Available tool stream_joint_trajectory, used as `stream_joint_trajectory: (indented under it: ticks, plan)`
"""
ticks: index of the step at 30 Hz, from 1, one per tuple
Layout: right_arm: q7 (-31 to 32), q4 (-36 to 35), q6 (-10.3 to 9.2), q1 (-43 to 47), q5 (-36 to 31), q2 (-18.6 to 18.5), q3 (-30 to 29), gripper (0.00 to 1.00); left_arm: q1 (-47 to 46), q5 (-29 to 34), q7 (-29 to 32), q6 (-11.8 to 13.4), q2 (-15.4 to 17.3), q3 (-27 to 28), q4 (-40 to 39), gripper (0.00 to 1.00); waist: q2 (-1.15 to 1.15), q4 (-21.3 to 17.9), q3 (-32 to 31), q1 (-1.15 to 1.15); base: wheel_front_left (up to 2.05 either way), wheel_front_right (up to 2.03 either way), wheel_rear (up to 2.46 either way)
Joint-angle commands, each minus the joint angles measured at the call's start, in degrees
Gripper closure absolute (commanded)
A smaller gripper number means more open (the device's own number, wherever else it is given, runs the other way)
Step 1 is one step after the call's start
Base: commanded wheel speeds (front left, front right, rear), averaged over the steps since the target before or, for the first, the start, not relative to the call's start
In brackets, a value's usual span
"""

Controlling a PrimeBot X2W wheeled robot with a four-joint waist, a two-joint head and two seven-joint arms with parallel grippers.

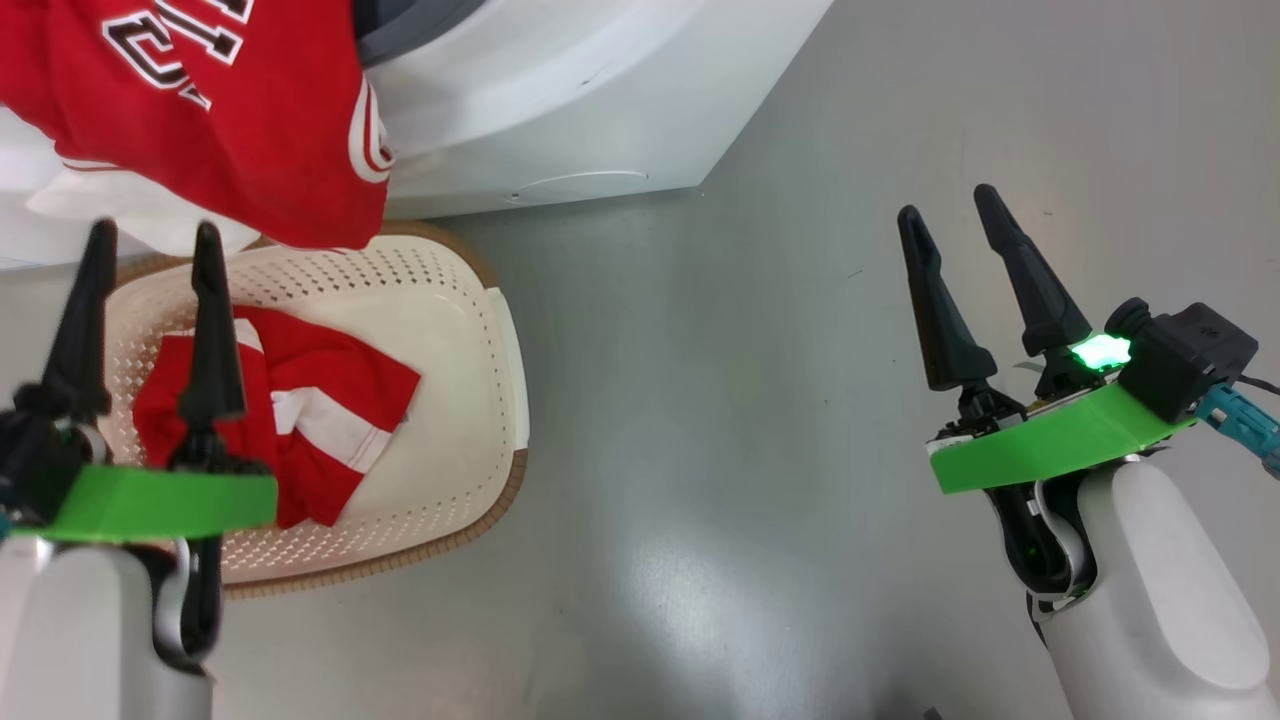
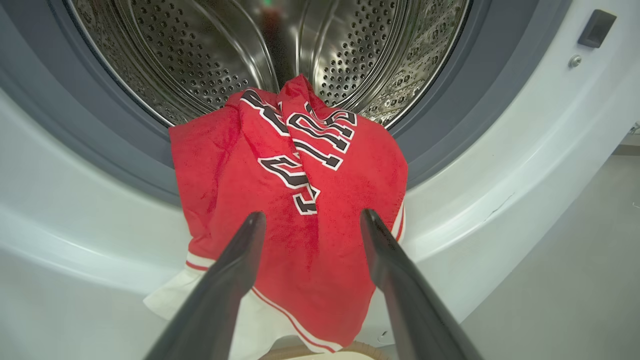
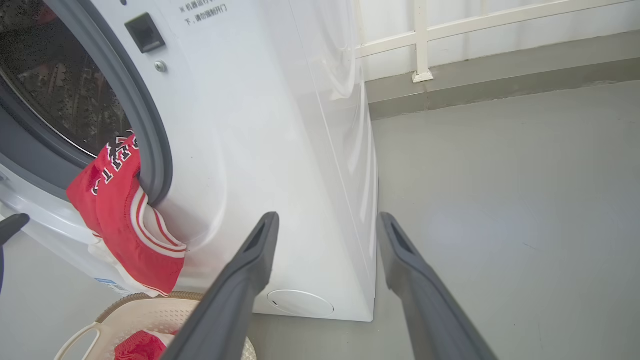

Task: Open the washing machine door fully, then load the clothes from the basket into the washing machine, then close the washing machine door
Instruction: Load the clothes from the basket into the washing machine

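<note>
A red jersey (image 2: 300, 200) with dark lettering hangs out of the washing machine (image 3: 280, 125), draped over the grey seal with its upper part in the steel drum (image 2: 200, 50); white cloth shows beneath it. My left gripper (image 2: 312, 214) is open just in front of this jersey, holding nothing. Below the machine sits the basket (image 1: 470, 330), with a red-and-white piece of the clothes (image 1: 320, 400) lying in it. My right gripper (image 1: 947, 204) is open and empty over the floor, to the right of the machine. The washing machine door is out of view.
Grey floor (image 1: 760, 450) stretches between the basket and my right arm. The washer's white side panel (image 3: 345, 200) stands just left of my right gripper (image 3: 328, 215). A wall base with a white rail (image 3: 420, 45) runs behind.
</note>
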Motion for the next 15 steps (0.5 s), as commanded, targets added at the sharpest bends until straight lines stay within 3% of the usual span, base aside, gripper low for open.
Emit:
stream_joint_trajectory:
  ticks: [1,15]
  plan:
    - [-0.3,-1.6,0.09,1.5,0.3,0.0,0.8,0.0,2.0,0.5,-0.3,-0.1,0.9,2.2,-2.1,0.0,0.0,0.1,0.0,0.0,0.0,0.0,0.0]
    - [-0.3,-2.0,0.09,2.1,0.2,-0.1,0.4,0.0,7.9,0.5,-0.3,-0.2,-2.5,3.2,-4.7,0.0,0.0,0.6,0.1,0.0,0.0,0.0,0.0]
